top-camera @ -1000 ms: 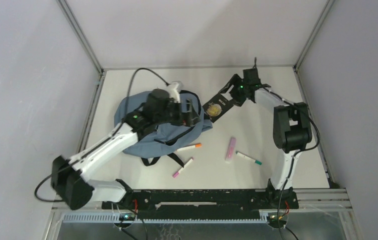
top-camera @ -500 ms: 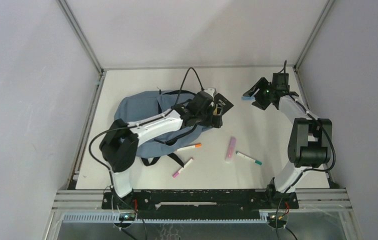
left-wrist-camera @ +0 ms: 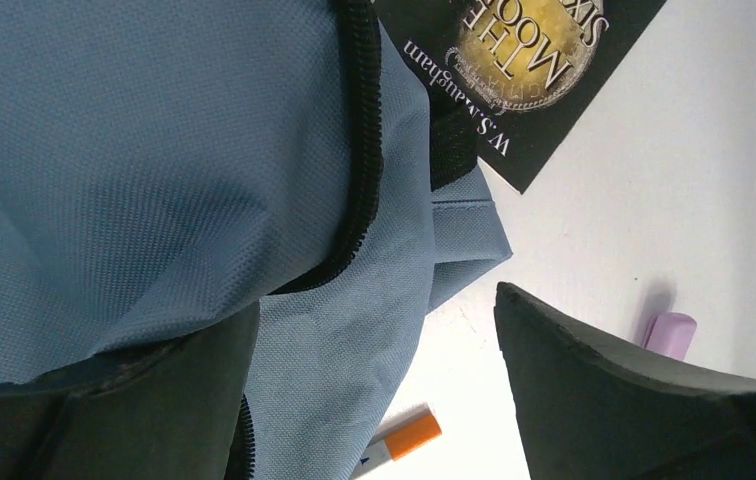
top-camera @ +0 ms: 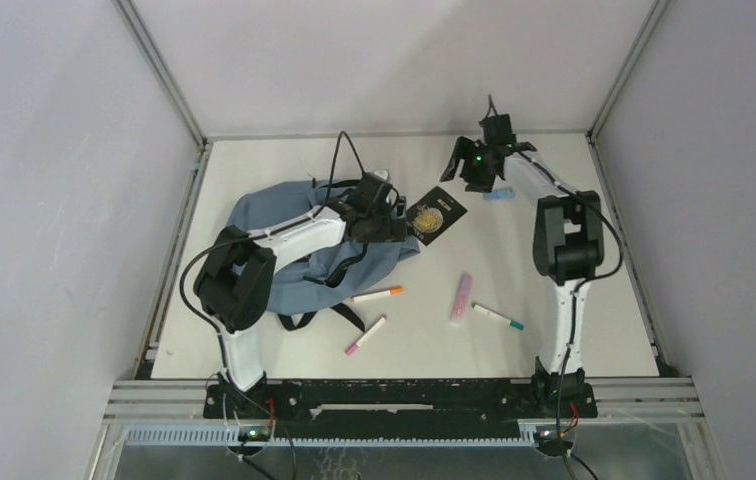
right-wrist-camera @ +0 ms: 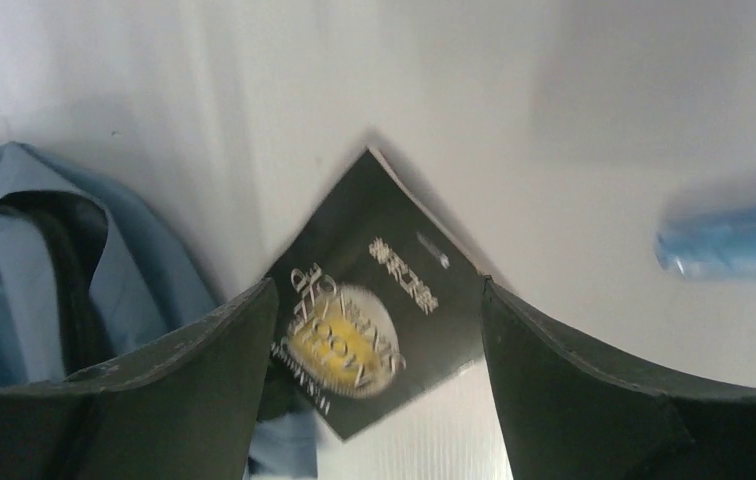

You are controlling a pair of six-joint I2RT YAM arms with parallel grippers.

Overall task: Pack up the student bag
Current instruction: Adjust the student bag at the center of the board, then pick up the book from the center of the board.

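Dusty blue-grey weave all over the bag (top-camera: pixel 269 215), with a black zip (left-wrist-camera: pixel 362 150) and black straps (top-camera: pixel 339 316). Black across the book (top-camera: pixel 434 214) cover, with a mottled gold disc at its middle, white letters on the gold and white letters beside it. White barrels on the orange marker (top-camera: pixel 379 295), pink marker (top-camera: pixel 366 335) and green marker (top-camera: pixel 499 318), each with a cap of that hue. Pale lilac-pink on the small bar (top-camera: pixel 462 297); light blue on the short tube (top-camera: pixel 497 194). Plain off-white on the table (top-camera: pixel 574 300), pale grey with a lilac cast on the walls (top-camera: pixel 394 60). White shells and black joints on the left arm (top-camera: pixel 299 231) and right arm (top-camera: pixel 552 186), two green lights on the right.
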